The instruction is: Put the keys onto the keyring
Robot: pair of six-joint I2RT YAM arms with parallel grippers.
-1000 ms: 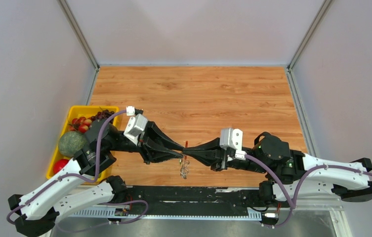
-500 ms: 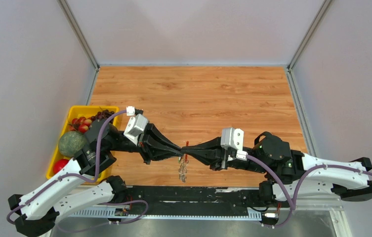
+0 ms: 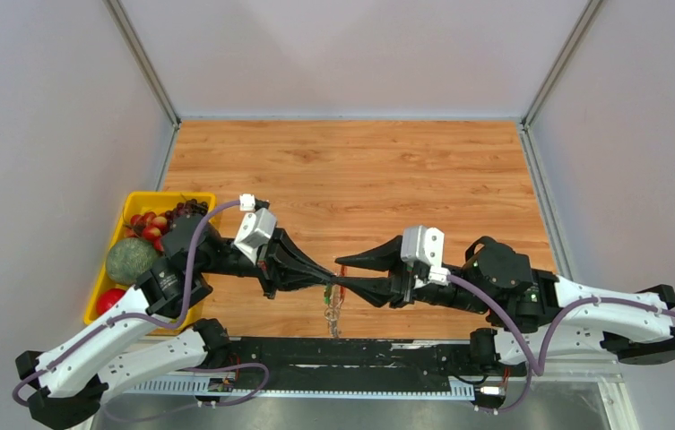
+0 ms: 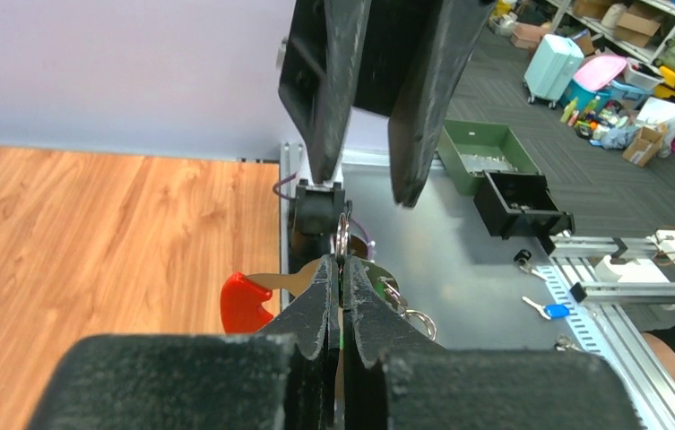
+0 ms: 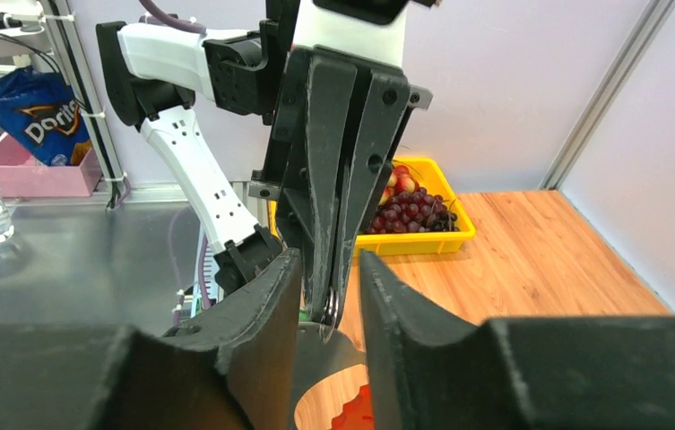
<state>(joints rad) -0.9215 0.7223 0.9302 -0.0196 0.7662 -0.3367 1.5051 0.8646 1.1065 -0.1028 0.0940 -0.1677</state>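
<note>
Tips of my two arms are meeting nose to nose over the near middle of the surface point(image 3: 360, 170), high above the wood. My left end effector point(image 3: 326, 283) is squeezing tight. In the left wrist view a thin strip of green is showing between its two fingers, so I am judging that it is pinching the little key point(image 3: 326, 292) by its green head.

My right end effector point(image 3: 342, 275) is standing partly open and gripping nothing. In the right wrist view its two fingers are sitting one on each side of the left tip, not touching it.

From the pinch, the keyring point(image 3: 334, 312) is hanging straight down toward the near edge, with its silver bunch dangling and its red loop point(image 4: 244, 300) sticking out to one side. I am not able to tell just how the bunch is hooked on up there.

So the key is lying straight ahead of my right end effector, right inside its gap. Both arms are pointing along one line, left to right, and the keyring's long way is running across that line. The left arm is already on the key, and the right one is the free one, just beside it. I am thinking the right one needs to close in from its own side.
</note>
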